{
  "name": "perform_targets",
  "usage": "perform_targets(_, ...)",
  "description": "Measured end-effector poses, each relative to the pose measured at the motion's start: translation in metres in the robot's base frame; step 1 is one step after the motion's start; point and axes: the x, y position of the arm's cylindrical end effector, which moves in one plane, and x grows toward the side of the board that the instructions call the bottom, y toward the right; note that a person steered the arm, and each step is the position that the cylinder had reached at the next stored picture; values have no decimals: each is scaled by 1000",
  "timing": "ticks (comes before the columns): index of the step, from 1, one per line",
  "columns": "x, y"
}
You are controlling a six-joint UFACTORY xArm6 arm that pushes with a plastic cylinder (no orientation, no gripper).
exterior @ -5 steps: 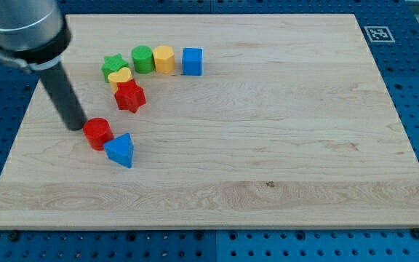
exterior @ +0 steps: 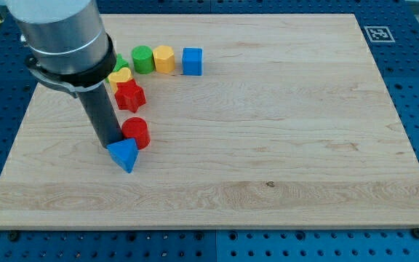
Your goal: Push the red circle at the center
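The red circle (exterior: 136,132) sits left of the board's middle, touching the blue triangle (exterior: 124,155) just below it. My tip (exterior: 110,143) is at the red circle's left side, against it and right above the blue triangle. A red star (exterior: 129,94) lies above the circle. A yellow heart (exterior: 119,76), a green circle (exterior: 143,59), a yellow block (exterior: 164,58) and a blue cube (exterior: 192,61) form an arc at the upper left. A green block (exterior: 119,64) is mostly hidden behind the arm.
The wooden board (exterior: 282,131) lies on a blue pegboard table. A fiducial marker (exterior: 378,33) is at the board's top right corner. The arm's grey body (exterior: 60,33) covers the upper left corner.
My tip has moved right and slightly down, pushing the red circle to the right by about a block's width. The blue triangle has barely shifted. The arm now hides most of the green block.
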Motion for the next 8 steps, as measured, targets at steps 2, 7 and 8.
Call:
perform_targets(2, 0, 10)
perform_targets(7, -22, 94)
perform_targets(8, -22, 37)
